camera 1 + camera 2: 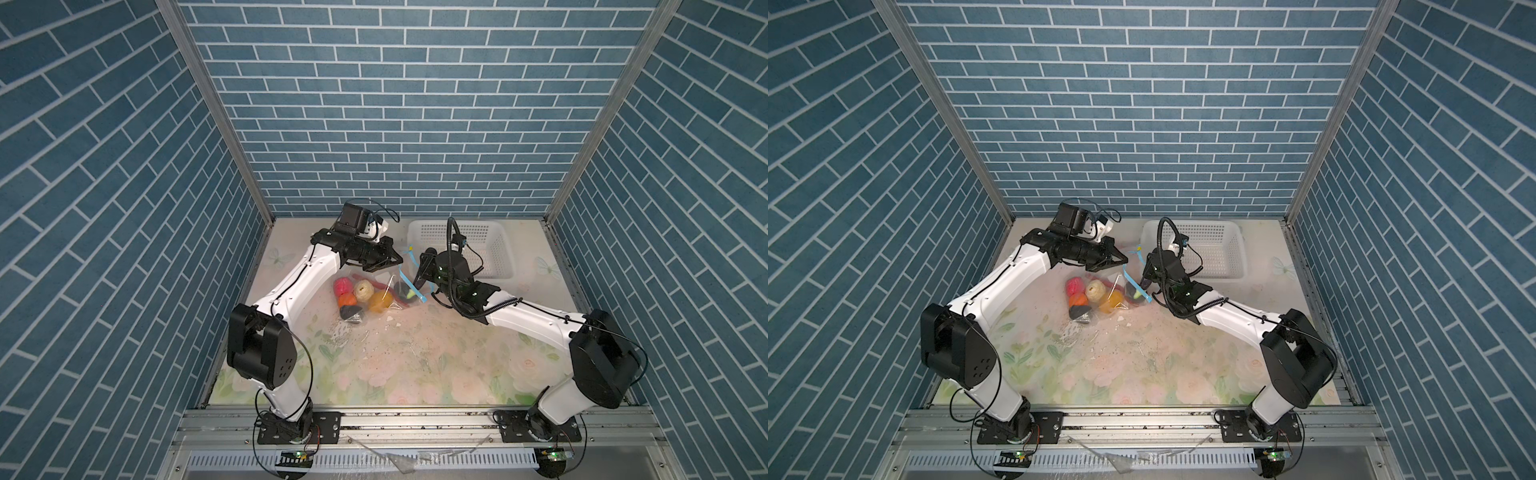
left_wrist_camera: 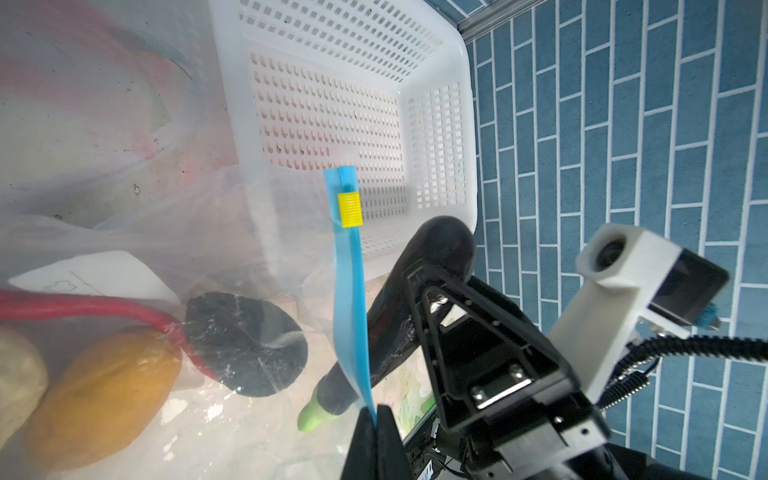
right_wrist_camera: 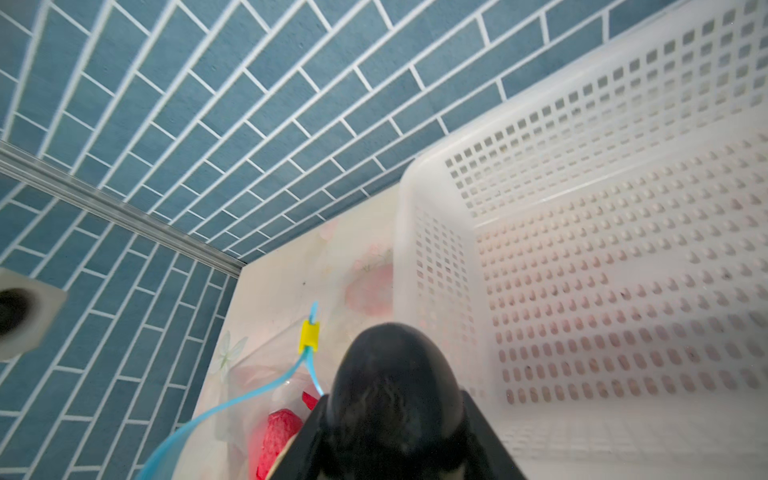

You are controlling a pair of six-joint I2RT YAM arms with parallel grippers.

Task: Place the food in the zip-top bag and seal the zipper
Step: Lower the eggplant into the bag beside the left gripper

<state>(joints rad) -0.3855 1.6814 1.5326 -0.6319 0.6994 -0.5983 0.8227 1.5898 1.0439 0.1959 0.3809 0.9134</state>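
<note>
The zip-top bag [image 1: 374, 297] lies mid-table with a pink ball [image 1: 343, 286], cream lump [image 1: 363, 289], orange ball [image 1: 346, 300], yellow-orange fruit [image 1: 379, 301], black lump [image 1: 349, 311] and red chilli [image 2: 83, 307] showing through it. My left gripper [image 2: 376, 415] is shut on the blue zipper [image 2: 351, 291] and lifts that edge. The yellow tab [image 2: 349, 210] sits at the strip's far end, where its two tracks part [image 3: 309, 332]. My right gripper [image 3: 392, 415] is shut on the dark aubergine [image 3: 395, 382], whose green end [image 2: 316, 415] points down at the bag's mouth.
A white perforated basket [image 1: 494, 249] stands at the back right, just behind my right gripper, with nothing seen inside. Small white and dark crumbs [image 1: 386, 332] are scattered on the floral table in front of the bag. Blue brick walls close in three sides.
</note>
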